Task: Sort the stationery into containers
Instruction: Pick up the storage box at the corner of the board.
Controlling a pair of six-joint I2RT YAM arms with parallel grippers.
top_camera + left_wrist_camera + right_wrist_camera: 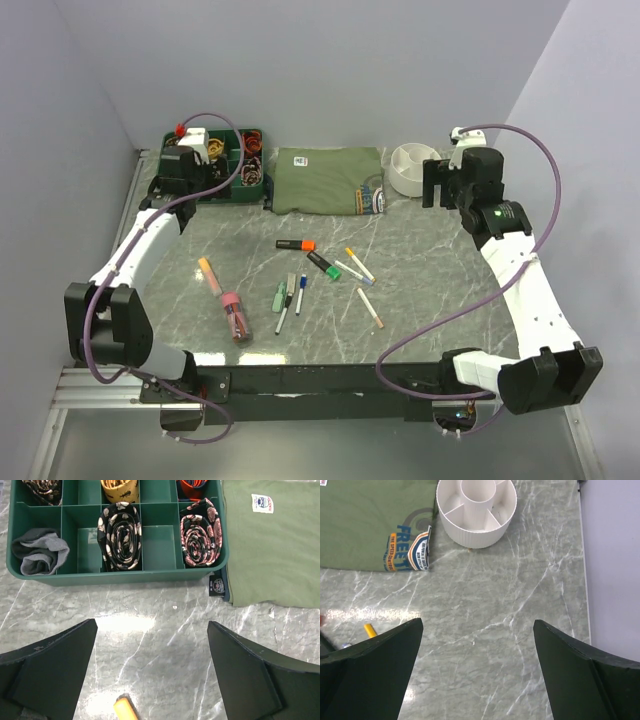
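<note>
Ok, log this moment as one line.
left gripper: jaws open, empty, by tray | right gripper: jaws open, empty, by organiser | pens: loose on table

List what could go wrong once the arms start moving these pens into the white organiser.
1. The green marker and its neighbours lie bunched mid-table, so a grab may knock or catch two.
2. The pink-capped tube lies across the table from the white organiser, likely a long carry.
3. The green tray might be mistaken for the container.

Pens and markers (323,266) scattered mid-table, pink-capped tube (236,315) among them, white round organiser (410,168) upright back right
</note>
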